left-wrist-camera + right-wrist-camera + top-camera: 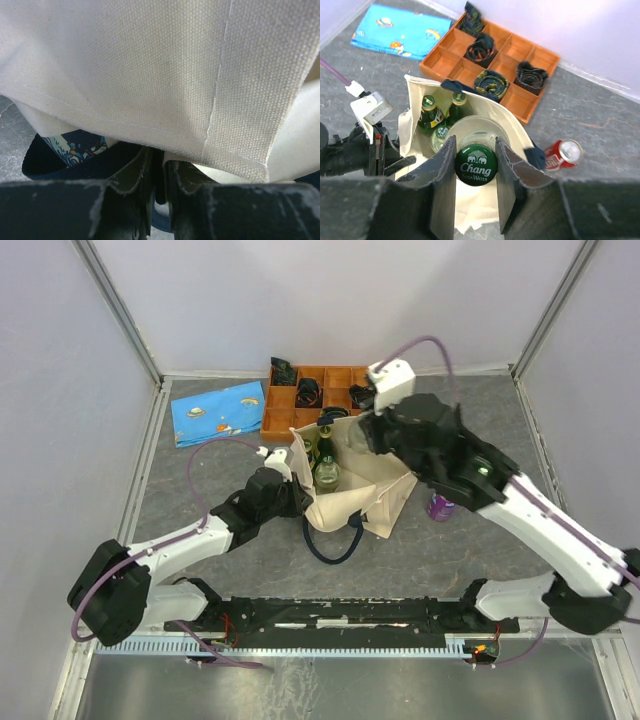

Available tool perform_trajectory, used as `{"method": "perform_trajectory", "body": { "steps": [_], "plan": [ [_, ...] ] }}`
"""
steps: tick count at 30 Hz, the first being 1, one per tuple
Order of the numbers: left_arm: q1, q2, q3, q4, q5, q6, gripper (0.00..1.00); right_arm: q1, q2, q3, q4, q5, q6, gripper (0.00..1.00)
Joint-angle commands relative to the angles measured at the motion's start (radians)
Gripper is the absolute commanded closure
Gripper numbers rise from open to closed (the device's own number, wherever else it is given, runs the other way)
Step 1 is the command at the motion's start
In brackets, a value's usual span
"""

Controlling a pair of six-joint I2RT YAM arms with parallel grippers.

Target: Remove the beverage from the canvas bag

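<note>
— Beverage bottle: where does it sit?
— Nearest, the left gripper pinches the canvas bag by its wall. Beyond, the bottle hangs in the air above the bag, right gripper clamped around its top. Carry it clear of the bag, I'd judge.
</note>
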Motion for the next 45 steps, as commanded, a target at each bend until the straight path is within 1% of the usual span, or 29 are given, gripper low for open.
{"method": "perform_trajectory", "body": {
  "steps": [1, 4, 7, 12, 16, 23, 29, 40, 45],
  "plan": [
    [0.006, 0.029, 0.031, 0.003, -0.065, 0.006, 0.8, 0.006, -0.226, -0.025, 0.055, 0.153, 0.019, 1.0],
    [0.006, 0.032, 0.028, 0.003, -0.069, 0.013, 0.8, 0.007, -0.349, -0.097, 0.006, 0.182, 0.06, 1.0],
    [0.006, 0.037, 0.028, 0.001, -0.072, 0.019, 0.8, 0.007, -0.438, -0.124, -0.072, 0.194, 0.101, 1.0],
    [0.006, 0.042, 0.029, -0.008, -0.069, 0.021, 0.8, 0.007, -0.518, -0.179, -0.224, 0.21, 0.186, 1.0],
    [0.006, 0.028, 0.015, -0.012, -0.076, 0.017, 0.8, 0.007, -0.568, -0.306, -0.261, 0.195, 0.254, 1.0],
    [0.006, 0.006, 0.004, -0.023, -0.097, 0.017, 0.8, 0.008, -0.619, -0.512, -0.228, 0.155, 0.32, 1.0],
    [0.006, 0.003, 0.003, -0.035, -0.099, 0.014, 0.8, 0.007, -0.658, -0.69, -0.112, 0.215, 0.347, 1.0],
    [0.006, 0.006, -0.005, -0.033, -0.102, 0.003, 0.8, 0.007, -0.587, -0.821, 0.005, 0.196, 0.417, 1.0],
    [0.005, 0.002, -0.006, -0.034, -0.104, 0.003, 0.8, 0.007, -0.58, -0.859, 0.038, 0.24, 0.442, 1.0]
  ]
}}
